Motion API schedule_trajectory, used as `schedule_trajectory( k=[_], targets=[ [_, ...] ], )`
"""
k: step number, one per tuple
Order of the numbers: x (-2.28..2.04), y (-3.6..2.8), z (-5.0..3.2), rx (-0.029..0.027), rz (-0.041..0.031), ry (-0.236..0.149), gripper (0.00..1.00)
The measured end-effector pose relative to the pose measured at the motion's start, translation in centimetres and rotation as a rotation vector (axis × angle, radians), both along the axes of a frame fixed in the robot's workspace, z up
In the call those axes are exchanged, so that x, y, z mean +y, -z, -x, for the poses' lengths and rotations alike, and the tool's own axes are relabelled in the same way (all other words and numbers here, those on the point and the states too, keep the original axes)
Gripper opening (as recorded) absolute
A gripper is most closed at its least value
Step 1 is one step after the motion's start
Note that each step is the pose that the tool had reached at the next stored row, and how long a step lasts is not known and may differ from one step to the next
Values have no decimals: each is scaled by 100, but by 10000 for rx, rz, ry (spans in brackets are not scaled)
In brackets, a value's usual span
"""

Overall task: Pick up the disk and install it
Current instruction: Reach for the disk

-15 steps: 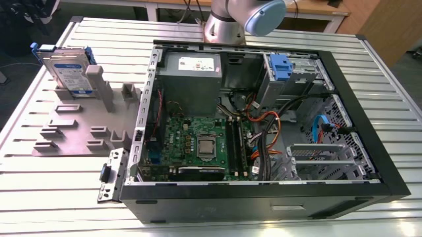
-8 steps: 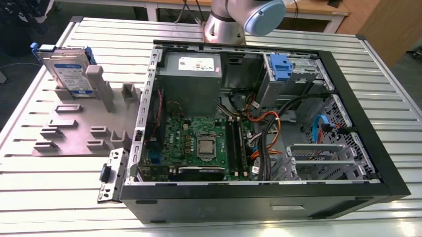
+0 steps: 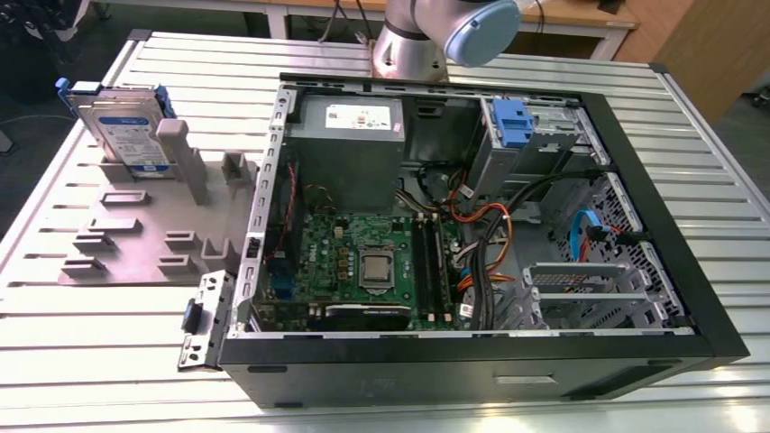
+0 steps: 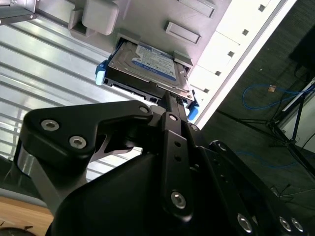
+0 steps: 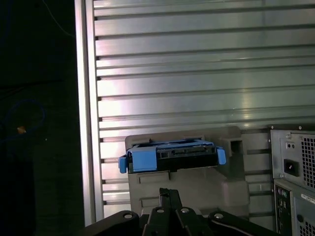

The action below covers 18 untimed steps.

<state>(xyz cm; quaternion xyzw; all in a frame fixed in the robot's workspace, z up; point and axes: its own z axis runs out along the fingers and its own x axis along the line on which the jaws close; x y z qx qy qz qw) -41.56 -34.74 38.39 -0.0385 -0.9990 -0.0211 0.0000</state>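
While the hand (image 5: 167,192) is hanging closest to the lens in both wrist views, its black tips are meeting with nothing between them, so it is clenched on empty air and is gripping no object. Past those tips, and apart from them, the disk (image 5: 172,155) is standing on edge in a grey stand (image 5: 206,187). The disk's blue bracket is facing the hand in the first wrist view. In the second wrist view the disk (image 4: 147,64) is showing its white-and-blue label beyond the hand (image 4: 170,105). Behind the stand, the ribbed metal surface (image 5: 197,73) is stretching away.

In the exterior view, the black wall of an open computer case (image 3: 481,361) is lying nearest, along the bottom of the frame. Inside it, a green circuit board (image 3: 373,262) is sitting in the middle of the frame, with a grey power box (image 3: 349,153) farther back. A blue handle (image 3: 511,122) is sitting on a grey metal cage (image 3: 547,135) in the upper right. To the exterior view's left of the case, the stand (image 3: 132,234) is resting on the surface (image 3: 108,361). The disk (image 3: 121,126) is standing upright at the stand's far end, in the upper left of the frame. At the top centre, the robot arm (image 3: 439,36) is rising behind the case.
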Motion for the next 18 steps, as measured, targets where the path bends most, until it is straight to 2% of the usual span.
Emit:
schedule_trajectory(
  k=[13,15,18],
  targets=[
    [9,1,15,-1,-1,4,11],
    [43,3,39,0,0,2,11],
    [128,19,70,1,0,1,11]
  ],
)
